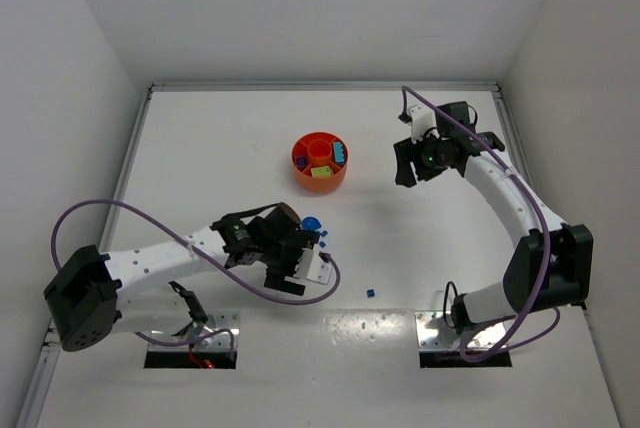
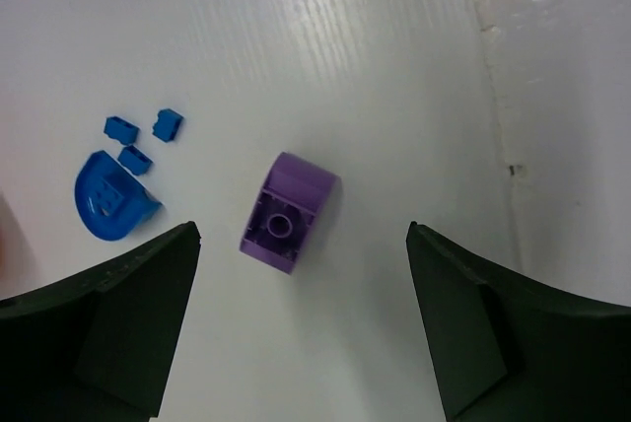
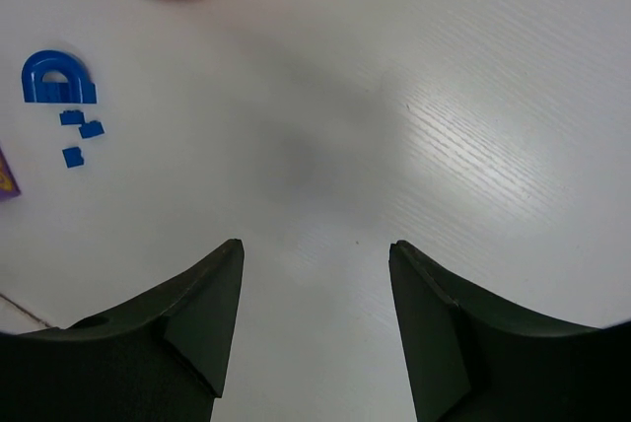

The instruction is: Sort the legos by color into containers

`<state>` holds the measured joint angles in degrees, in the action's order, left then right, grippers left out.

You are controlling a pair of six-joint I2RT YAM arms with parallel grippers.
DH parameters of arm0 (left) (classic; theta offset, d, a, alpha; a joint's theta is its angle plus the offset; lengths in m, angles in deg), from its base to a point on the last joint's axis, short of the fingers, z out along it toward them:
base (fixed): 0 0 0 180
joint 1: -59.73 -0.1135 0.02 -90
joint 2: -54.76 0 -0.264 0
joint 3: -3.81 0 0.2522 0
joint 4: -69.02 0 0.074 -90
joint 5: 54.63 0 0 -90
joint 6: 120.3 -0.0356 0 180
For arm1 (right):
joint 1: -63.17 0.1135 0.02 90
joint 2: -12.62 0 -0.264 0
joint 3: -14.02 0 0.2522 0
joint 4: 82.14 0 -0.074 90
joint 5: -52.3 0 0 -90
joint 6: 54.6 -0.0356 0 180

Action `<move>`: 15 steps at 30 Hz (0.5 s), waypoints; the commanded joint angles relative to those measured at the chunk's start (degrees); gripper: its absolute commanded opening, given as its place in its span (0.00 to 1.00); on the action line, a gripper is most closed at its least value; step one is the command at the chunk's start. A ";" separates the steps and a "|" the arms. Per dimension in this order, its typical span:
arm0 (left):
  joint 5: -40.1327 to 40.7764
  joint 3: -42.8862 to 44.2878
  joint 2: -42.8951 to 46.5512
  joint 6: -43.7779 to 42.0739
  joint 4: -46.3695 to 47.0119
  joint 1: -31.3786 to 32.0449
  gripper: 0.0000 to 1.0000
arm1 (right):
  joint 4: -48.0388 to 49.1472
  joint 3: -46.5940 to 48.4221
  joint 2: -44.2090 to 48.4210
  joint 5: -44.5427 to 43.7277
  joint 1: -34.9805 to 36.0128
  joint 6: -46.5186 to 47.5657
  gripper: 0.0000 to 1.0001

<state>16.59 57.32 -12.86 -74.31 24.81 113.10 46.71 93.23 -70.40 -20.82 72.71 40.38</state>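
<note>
White table is lying under my left end effector, which is hanging wide open and empty with a finger on each side of the purple brick, its hollow underside facing me, well apart from the orange bowl. I am judging that its curved back may be letting it twist as I close, squirting it toward the rounded blue piece nearby. My right end effector is hovering open and empty beside the bowl.
</note>
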 commanded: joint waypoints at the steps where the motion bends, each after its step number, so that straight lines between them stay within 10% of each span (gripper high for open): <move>1: 3.05 -0.46 -2.34 -4.85 6.29 1.39 0.92 | -0.41 0.47 1.64 -0.36 -0.14 0.83 0.62; 15: 2.44 0.07 -11.66 -10.31 5.77 1.92 0.72 | -0.41 0.47 0.58 0.17 -0.14 0.83 0.62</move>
<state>19.80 57.29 -23.70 -82.25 30.31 114.15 46.10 93.23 -70.40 -20.84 72.74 40.84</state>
